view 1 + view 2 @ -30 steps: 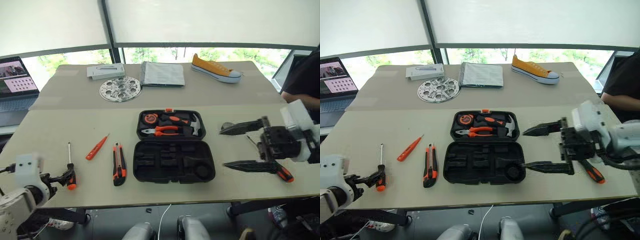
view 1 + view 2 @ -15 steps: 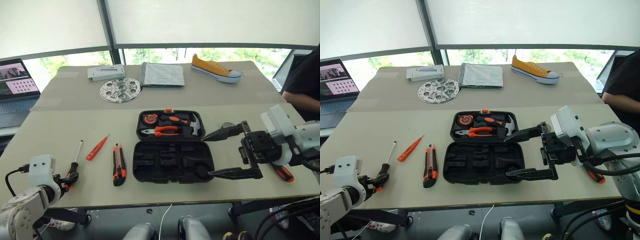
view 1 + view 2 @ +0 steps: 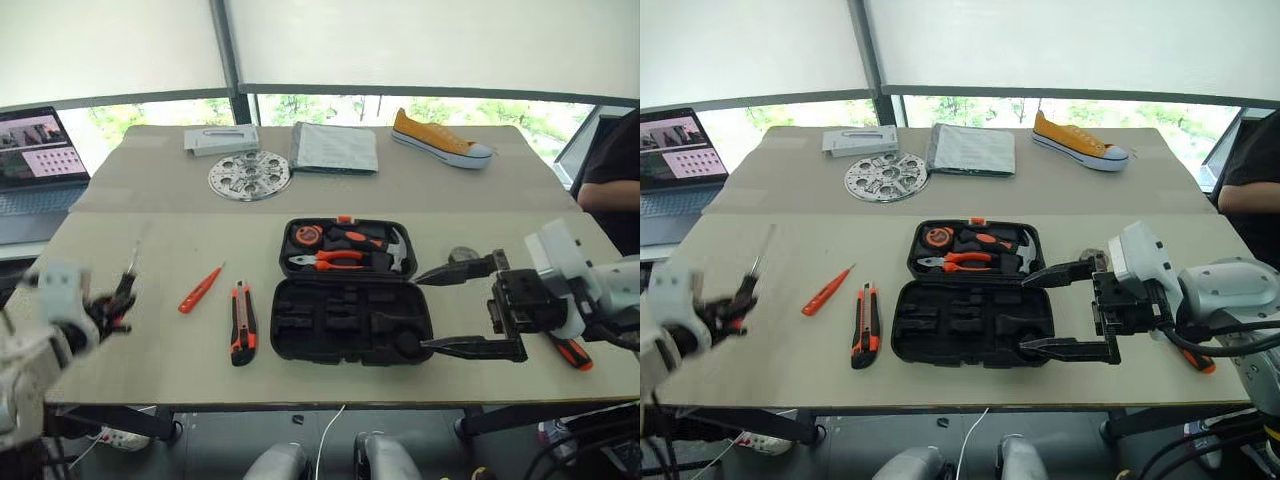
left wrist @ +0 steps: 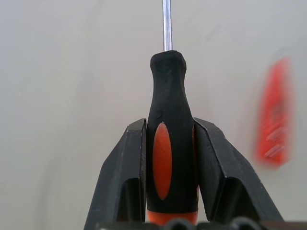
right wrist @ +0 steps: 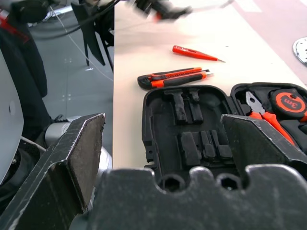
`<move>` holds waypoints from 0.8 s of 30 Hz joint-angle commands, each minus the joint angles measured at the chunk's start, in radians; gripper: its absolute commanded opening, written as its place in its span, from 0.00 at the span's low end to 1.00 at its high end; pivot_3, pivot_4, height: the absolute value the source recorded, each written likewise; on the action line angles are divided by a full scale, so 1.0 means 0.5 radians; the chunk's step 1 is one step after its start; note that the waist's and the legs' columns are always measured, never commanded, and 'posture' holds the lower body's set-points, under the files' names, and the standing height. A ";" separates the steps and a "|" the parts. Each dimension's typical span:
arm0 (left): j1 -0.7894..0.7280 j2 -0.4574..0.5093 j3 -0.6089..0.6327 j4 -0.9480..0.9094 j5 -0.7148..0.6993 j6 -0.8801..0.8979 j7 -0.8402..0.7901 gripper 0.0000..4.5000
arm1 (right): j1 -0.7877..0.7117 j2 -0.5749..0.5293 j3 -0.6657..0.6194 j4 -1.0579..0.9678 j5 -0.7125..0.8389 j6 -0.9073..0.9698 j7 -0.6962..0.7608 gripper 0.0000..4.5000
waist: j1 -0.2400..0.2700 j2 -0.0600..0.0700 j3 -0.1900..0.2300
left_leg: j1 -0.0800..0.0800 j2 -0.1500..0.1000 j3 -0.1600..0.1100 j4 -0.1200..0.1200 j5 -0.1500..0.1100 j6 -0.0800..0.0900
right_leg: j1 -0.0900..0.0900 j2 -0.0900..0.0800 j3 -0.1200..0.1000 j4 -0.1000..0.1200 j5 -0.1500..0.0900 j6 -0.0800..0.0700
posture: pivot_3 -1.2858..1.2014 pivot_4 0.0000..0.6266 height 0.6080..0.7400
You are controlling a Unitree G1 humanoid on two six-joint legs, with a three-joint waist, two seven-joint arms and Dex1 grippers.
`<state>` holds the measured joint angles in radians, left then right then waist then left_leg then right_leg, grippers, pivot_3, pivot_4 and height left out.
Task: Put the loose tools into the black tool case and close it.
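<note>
Left gripper (image 4: 169, 158): closed on the black-orange handle of a long screwdriver (image 4: 169, 143), one black finger against each side of the handle; the metal shaft pointed away from the wrist. In the head views it was at the table's left front edge, raised clear of the tabletop.
Right gripper (image 3: 462, 308): fingers spread wide and holding nothing; it hovered just to the right of the case, its fingertips pointing left toward it.
Black tool case (image 3: 350, 318): lay open and flat at the centre of the table (image 3: 150, 225). The far half held a hammer, orange-handled pliers (image 3: 325, 262) and a tape measure (image 3: 304, 235); the moulded slots of the near half were empty.
Utility knife (image 3: 240, 322): flat on the table just left of the case, lengthwise toward the front edge.
Tester screwdriver (image 3: 198, 291): thin and orange, flat on the table left of the knife and apart from it.
Second screwdriver (image 3: 570, 352): its black-orange handle showed on the table behind the right gripper.
Far side of table: perforated metal disc (image 3: 250, 175), grey folder (image 3: 335, 147) and a yellow shoe (image 3: 441, 138), all well apart from the case.
</note>
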<state>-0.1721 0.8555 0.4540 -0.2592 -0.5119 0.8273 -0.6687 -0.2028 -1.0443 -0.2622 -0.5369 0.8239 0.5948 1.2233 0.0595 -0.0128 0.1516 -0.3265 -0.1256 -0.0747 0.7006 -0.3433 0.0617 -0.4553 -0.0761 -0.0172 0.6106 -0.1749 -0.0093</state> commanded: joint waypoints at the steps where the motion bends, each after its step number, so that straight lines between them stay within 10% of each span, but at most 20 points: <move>1: -0.348 0.205 -0.518 0.093 0.113 -0.451 -0.643 0.21 | 0.090 -0.033 -0.154 -0.022 -0.045 -0.024 -0.028 1.00 | -0.005 0.002 -0.001 | -0.001 -0.002 0.001 0.001 0.000 0.000 | 0.000 -0.001 0.000 -0.001 0.001 0.001 | 0.52 0.24 1.00; 10: -1.302 -0.297 -1.580 0.932 0.708 -1.356 -1.390 0.21 | 0.436 0.046 -0.353 -0.020 -0.226 -0.044 -0.229 1.00 | -0.076 0.001 0.001 | -0.014 -0.001 0.003 0.010 0.003 0.007 | -0.009 -0.002 -0.009 -0.003 0.003 0.000 | 0.52 0.24 1.00; 24: -1.475 -0.607 -1.755 1.322 1.056 -1.392 -1.334 0.21 | 0.669 0.143 -0.547 -0.122 -0.288 -0.050 -0.377 1.00 | -0.083 0.001 0.002 | -0.018 0.001 0.000 0.023 0.005 0.026 | -0.009 0.000 -0.007 0.002 0.004 0.001 | 0.52 0.24 1.00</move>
<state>-0.9081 0.5450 -0.4423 0.4362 0.0237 0.1044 -1.3175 0.1324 -0.9753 -0.4959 -0.5794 0.6709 0.5728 1.0476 0.0182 -0.0125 0.1524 -0.3355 -0.1252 -0.0744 0.7123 -0.3407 0.0747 -0.4600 -0.0759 -0.0206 0.6116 -0.1729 -0.0090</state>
